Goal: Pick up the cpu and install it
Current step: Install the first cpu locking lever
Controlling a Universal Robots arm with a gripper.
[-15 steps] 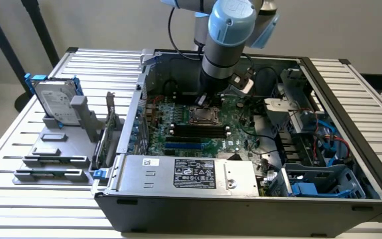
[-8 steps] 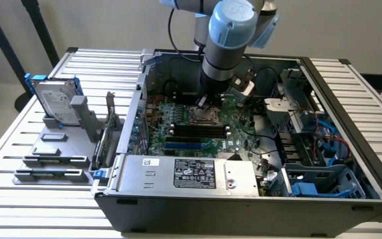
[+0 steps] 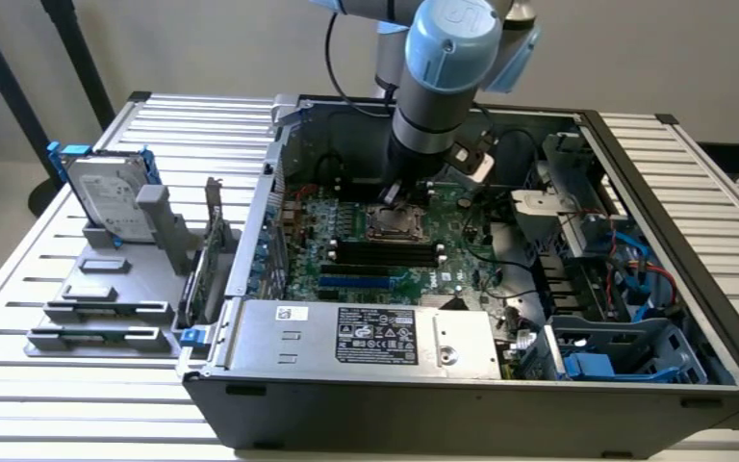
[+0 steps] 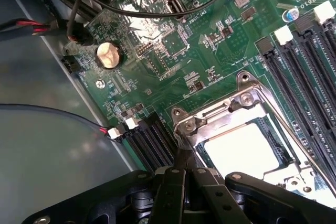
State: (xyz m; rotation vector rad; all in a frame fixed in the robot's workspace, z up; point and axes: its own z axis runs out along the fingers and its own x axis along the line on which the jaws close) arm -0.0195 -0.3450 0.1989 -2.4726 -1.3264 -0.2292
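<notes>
Claw (image 4: 181, 163) was fully closed, fingers pinched together with nothing between them. In the wrist view its tip sat right at the corner of the socket frame (image 4: 210, 116), touching or just shy of the metal there; can't tell which. In the exterior view the arm (image 3: 441, 87) came down from top centre of frame into the open PC case (image 3: 472, 409), and the claw (image 3: 395, 197) hung just above the socket (image 3: 393, 226) at frame centre.

Cpu (image 4: 242, 148) was already lying flat in the socket, pale silver top up, lower right of the wrist view, just beside the claw tip. Frame lever (image 4: 286, 124) ran along one side of it; the bracket over it looked not fully closed, but that was hard to call.

Readable text: little. White print at the upper right of the wrist view on the board (image 4: 157, 72) looked like "AL3010", not certain. The PSU (image 3: 363, 337) at lower centre of the exterior view carried a dark label with certification marks, too small to read.

Also seen: coin cell (image 4: 107, 55) upper left of the wrist view, RAM slots (image 4: 307, 72) at right. Hard drive (image 3: 111, 197) with blue bracket stood upright on the grey jig (image 3: 100, 318) at the exterior view's left, on the slatted tabletop (image 3: 36, 395).
</notes>
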